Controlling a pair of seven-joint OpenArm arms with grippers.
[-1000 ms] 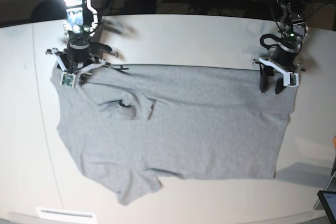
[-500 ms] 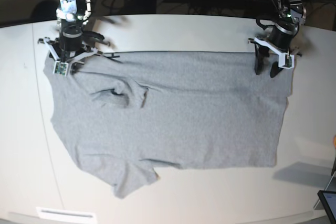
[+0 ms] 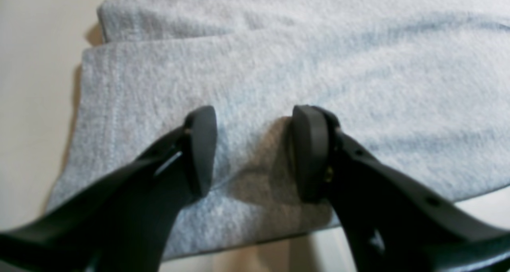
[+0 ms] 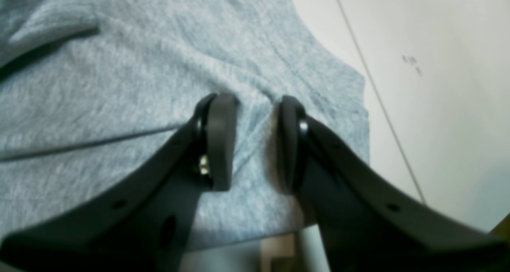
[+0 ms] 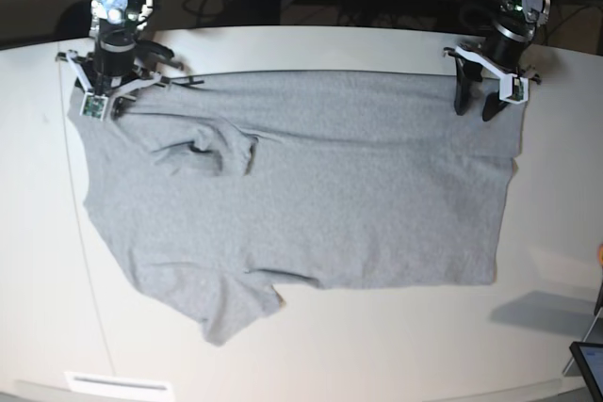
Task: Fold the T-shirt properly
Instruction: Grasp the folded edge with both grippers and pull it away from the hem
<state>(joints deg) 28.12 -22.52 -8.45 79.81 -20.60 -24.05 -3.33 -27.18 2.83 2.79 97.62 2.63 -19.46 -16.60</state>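
The grey T-shirt (image 5: 311, 190) lies spread on the white table (image 5: 311, 49). At its far left corner the right gripper (image 4: 250, 138) pinches a ridge of cloth; at the far right corner the left gripper (image 3: 249, 150) stands parted, with fabric between its fingertips.

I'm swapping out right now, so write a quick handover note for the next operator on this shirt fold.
Left end effector: jaws apart, over the T-shirt at its far edge; grip unclear.
Right end effector: jaws apart, fabric bunched between the fingertips, near the other far corner.
T-shirt: spread plain side up on the table, rumpled near the right arm, one sleeve sticking out at the near edge.
Done: laid out. Left: every fold but the far side's.
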